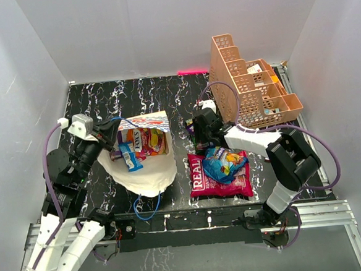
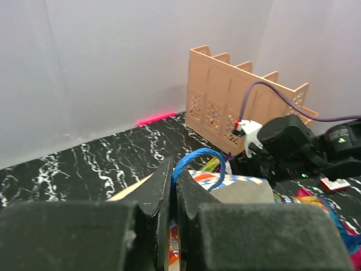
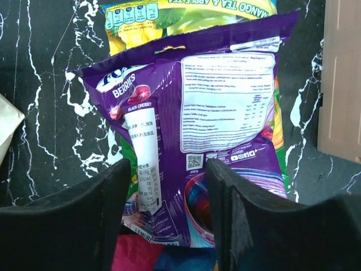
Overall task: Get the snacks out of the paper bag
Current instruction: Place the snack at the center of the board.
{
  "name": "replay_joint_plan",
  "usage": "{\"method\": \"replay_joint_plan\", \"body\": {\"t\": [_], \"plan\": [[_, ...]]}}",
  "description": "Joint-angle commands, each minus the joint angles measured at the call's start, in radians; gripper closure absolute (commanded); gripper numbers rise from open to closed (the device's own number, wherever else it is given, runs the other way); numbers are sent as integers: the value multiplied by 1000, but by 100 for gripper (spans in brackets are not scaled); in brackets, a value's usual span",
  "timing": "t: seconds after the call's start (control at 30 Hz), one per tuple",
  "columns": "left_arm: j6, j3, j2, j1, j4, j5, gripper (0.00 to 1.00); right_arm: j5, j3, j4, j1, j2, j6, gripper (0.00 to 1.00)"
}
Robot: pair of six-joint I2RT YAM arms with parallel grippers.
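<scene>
The paper bag [image 1: 147, 175] lies on its side left of centre, white inside showing, with red and blue snacks [image 1: 139, 146] in its mouth. My left gripper [image 1: 114, 139] is shut on the bag's blue cord handle [image 2: 200, 161]. A purple packet [image 3: 214, 113] lies flat on the table over a yellow-green one [image 3: 186, 14]. My right gripper [image 3: 169, 192] hangs open just above the purple packet's near end, one finger on each side. The large red "REAL" bag [image 1: 218, 181] lies at front centre with a blue packet [image 1: 226, 161] on top.
The orange lattice rack [image 1: 251, 87] stands at the back right, close behind my right arm. A pink strip [image 1: 191, 71] lies along the back wall. A small red-and-white card [image 2: 335, 183] rests near the right arm. White walls enclose the black marbled table [image 1: 103, 97].
</scene>
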Motion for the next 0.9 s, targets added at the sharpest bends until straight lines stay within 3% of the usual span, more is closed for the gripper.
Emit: {"method": "replay_joint_plan", "body": {"t": [0.0, 0.13, 0.4, 0.6, 0.87], "plan": [[-82, -12, -24, -5, -25, 62, 100, -37, 8, -14, -3, -75, -14, 36], [-94, -20, -37, -5, -36, 64, 100, -71, 52, -86, -3, -165, -66, 23], [-98, -20, -48, -4, -42, 58, 100, -163, 51, -148, 54, -402, -65, 19], [-106, -19, -46, -5, -43, 67, 100, -222, 53, -84, 284, -494, 25, 24], [-114, -27, -62, -4, -57, 68, 100, -56, 48, 163, 634, -484, 25, 33]]}}
